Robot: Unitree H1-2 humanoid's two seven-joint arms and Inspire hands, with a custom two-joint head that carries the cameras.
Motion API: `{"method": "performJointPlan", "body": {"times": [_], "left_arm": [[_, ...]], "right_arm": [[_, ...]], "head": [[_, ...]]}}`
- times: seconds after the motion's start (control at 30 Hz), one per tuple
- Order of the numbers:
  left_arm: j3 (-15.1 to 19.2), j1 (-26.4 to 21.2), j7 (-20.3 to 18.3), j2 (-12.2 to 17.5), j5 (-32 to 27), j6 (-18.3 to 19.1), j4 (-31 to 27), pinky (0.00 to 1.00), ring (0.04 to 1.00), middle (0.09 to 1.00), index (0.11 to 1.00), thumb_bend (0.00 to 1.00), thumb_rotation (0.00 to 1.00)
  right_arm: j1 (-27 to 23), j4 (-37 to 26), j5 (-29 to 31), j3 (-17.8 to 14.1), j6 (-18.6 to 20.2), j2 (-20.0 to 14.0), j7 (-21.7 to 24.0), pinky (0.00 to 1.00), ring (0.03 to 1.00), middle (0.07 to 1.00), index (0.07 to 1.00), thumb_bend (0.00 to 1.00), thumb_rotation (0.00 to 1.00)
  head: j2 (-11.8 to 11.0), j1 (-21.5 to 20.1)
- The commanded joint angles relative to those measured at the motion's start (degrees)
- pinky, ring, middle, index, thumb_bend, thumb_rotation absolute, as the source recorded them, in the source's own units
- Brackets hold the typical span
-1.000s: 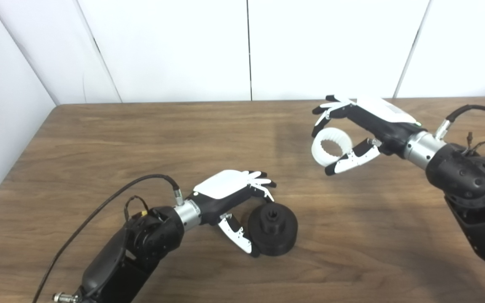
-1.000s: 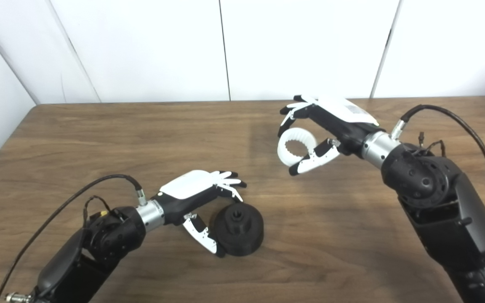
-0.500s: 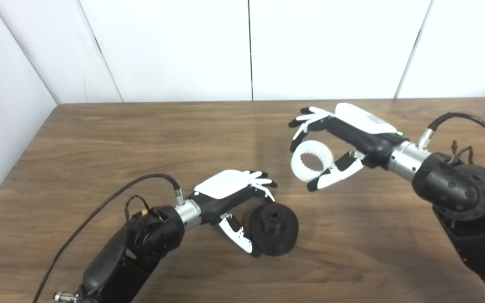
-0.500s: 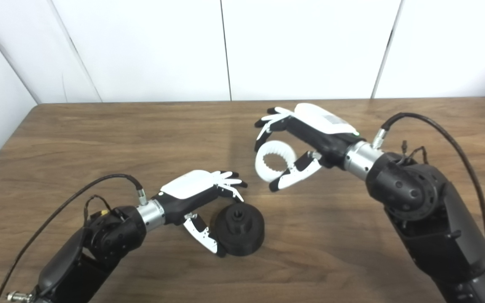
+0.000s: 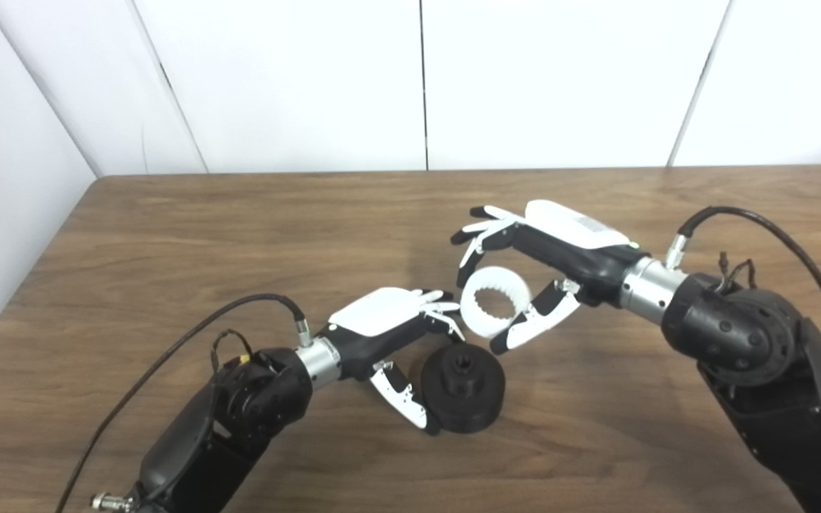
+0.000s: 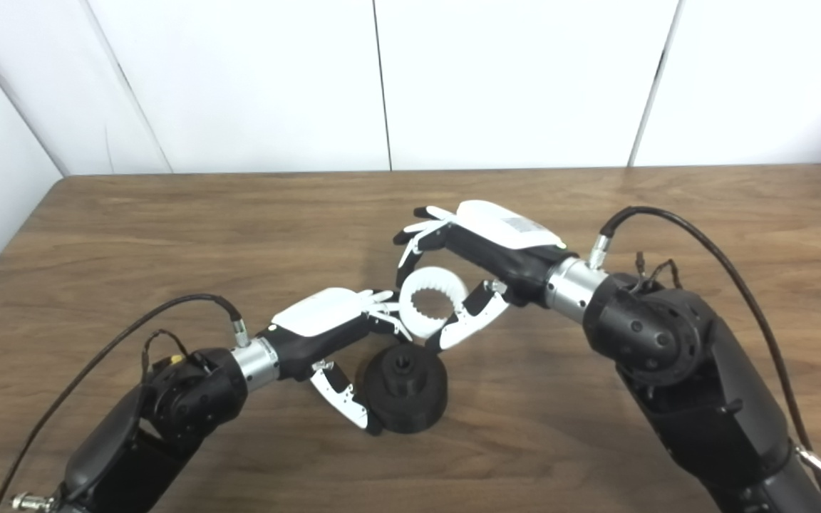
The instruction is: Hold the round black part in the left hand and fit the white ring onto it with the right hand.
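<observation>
The right hand grips the white ring above the black part, which the left hand seems to clasp on the counter.

Round black part: squat disc w/ raised centre hub and a small bore on top, sits flat on the wood table, hub facing up, toward the near-centre. Left hand cups it from 9 o'clock, thumb touching its rim on the near-left side, fingers over its far edge.

White ring: toothed on the inside, smooth outside, tilted so its opening shows. Held off the table between the right hand's fingers and thumb, at 1 o'clock from the black part, just beside it, not touching.
</observation>
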Motion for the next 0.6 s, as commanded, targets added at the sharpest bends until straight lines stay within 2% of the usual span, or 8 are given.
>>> {"method": "performJointPlan", "body": {"times": [0.0,0.57], "left_arm": [[-0.25,-1.14,-0.94,0.44,0.88,0.4,-0.42,1.0,1.0,0.941,0.635,0.87,0.32],[-0.17,-1.18,-0.16,0.26,1.19,-0.43,-0.2,1.0,1.0,0.934,0.619,0.87,0.32]], "right_arm": [[-1.51,-2.22,-0.13,-0.13,-1.09,0.07,-0.16,0.94,1.0,0.869,0.491,0.52,0.16],[-0.11,-3.19,-0.64,2.05,-1.0,0.27,2.28,0.95,0.99,0.867,0.491,0.52,0.16]], "head": [[0.05,0.09],[0.31,0.51]]}}
